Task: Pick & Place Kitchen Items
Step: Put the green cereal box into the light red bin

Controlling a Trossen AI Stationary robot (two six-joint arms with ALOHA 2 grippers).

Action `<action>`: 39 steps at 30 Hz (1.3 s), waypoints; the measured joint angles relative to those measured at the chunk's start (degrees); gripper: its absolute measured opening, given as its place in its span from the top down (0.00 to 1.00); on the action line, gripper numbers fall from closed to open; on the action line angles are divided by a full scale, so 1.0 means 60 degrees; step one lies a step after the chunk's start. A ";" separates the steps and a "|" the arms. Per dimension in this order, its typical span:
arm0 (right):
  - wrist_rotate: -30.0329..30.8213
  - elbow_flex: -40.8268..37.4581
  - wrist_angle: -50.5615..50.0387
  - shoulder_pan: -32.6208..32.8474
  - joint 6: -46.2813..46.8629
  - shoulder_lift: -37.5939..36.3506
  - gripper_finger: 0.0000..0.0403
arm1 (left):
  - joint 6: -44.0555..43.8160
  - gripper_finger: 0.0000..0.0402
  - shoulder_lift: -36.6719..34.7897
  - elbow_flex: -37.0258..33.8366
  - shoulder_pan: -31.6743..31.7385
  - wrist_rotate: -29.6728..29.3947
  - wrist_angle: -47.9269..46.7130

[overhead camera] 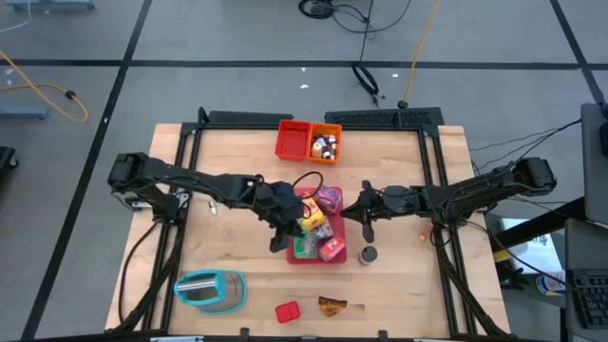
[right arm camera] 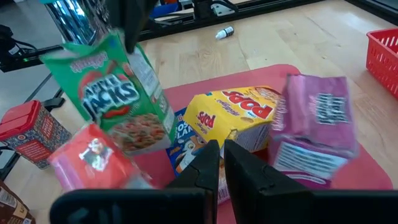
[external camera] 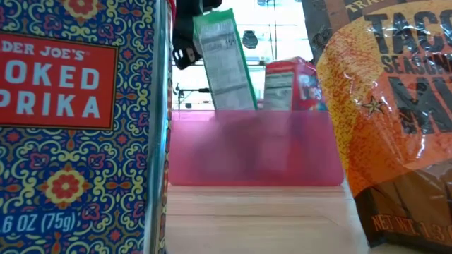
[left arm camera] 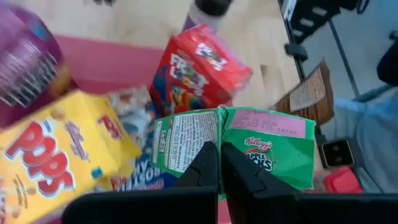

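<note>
Your left tool (left arm camera: 219,163) pinches the green box (left arm camera: 249,146) over the tray (external camera: 254,152); lower it gently; right tool (right arm camera: 217,163) pressed together

Robotics lab: pale wooden table (overhead camera: 237,152) in a black metal frame (overhead camera: 380,118) stood on grey tiled floor (overhead camera: 190,57), loose cables (overhead camera: 351,14) beyond the far edge.

The green Apple Jacks box (right arm camera: 115,99) hangs tilted, pinched at its top edge by the left gripper (left arm camera: 217,163). Below that claw stand the yellow Pops box (right arm camera: 239,115), a red Froot Loops box (left arm camera: 199,68) and a pink box (right arm camera: 314,124).
</note>
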 joint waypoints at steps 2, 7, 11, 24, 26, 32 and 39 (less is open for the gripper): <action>0.0000 0.0000 -0.0002 0.0000 0.0001 0.0000 0.96 | 0.0058 1.00 0.0005 -0.0007 0.0112 0.0323 -0.0098; 0.0000 0.0000 -0.0029 0.0000 0.0001 0.0000 0.96 | -0.0171 1.00 -0.0012 -0.0004 0.0420 0.0859 -0.0391; 0.0000 0.0000 -0.0029 0.0000 -0.0041 0.0000 0.96 | 0.1441 1.00 -0.0016 -0.0004 0.0510 0.1593 -0.0899; 0.0004 -0.0004 -0.0029 0.0000 -0.0065 0.0000 0.96 | 0.4193 1.00 -0.0023 0.0100 0.0790 0.1988 -0.1839; 0.0004 -0.0004 -0.0029 0.0000 -0.0065 0.0000 0.96 | 0.4374 1.00 -0.0020 0.0452 0.0801 0.1877 -0.2378; 0.0007 -0.0004 -0.0029 0.0000 -0.0014 0.0000 0.96 | 0.6087 1.00 -0.0023 0.1604 0.0571 0.1402 -0.3702; 0.0011 -0.0004 -0.0028 -0.0004 -0.0003 0.0000 0.96 | 0.7750 1.00 0.0395 0.1712 0.0506 0.1299 -0.3785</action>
